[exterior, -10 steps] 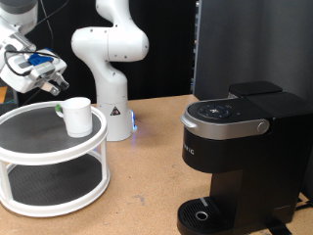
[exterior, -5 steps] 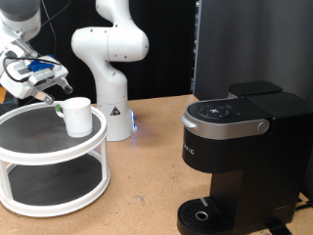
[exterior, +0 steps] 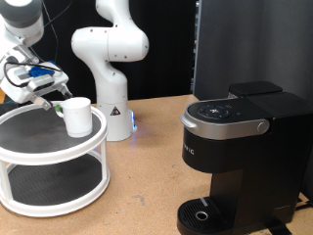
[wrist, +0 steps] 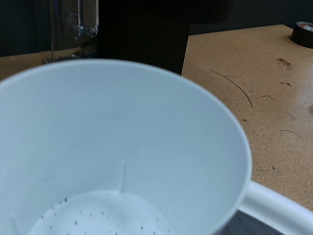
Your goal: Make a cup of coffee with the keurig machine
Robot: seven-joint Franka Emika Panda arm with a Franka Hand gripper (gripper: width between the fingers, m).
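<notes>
You see a plain white cup (exterior: 78,116) with a touch of green on its handle at 9 o'clock, on a white tiered stand (exterior: 51,162) with dark grey shelves. The keurig machine (exterior: 240,162) is black with a silver-grey band. The table (exterior: 147,186) is speckled tan. Up close, the cup (wrist: 127,147) shows pale white inside, faintly dotted.

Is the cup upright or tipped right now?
Upright: the cup stands on the white tiered stand's top shelf, opening up; wrist view looks into it.
</notes>
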